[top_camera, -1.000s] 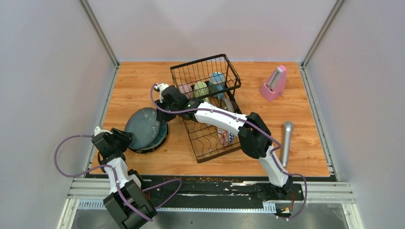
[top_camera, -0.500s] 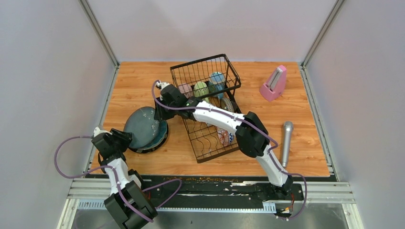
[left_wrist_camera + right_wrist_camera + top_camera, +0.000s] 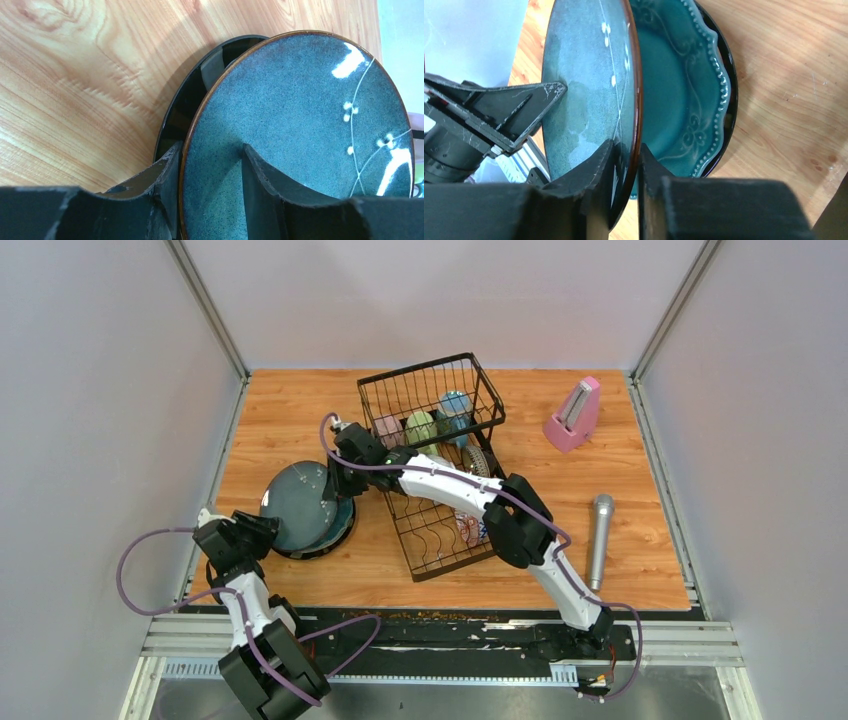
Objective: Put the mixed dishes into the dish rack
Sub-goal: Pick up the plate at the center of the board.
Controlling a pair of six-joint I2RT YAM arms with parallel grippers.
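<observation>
Right arm [image 3: 450, 490] stretched left over black wire dish rack [image 3: 420, 390], right gripper [image 3: 626, 147] clamped on tilted speckled blue-grey plate [image 3: 584, 75], left gripper [image 3: 210, 150] parted astride its opposite rim

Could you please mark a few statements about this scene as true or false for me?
1. The right gripper pinches the speckled plate by its rim. True.
2. The speckled plate lies flat on the table. False: it is tilted up over a scalloped teal plate.
3. The microphone is inside the dish rack. False: it lies on the table, right of the rack.
4. Mugs sit in the rack's basket section. True.
</observation>
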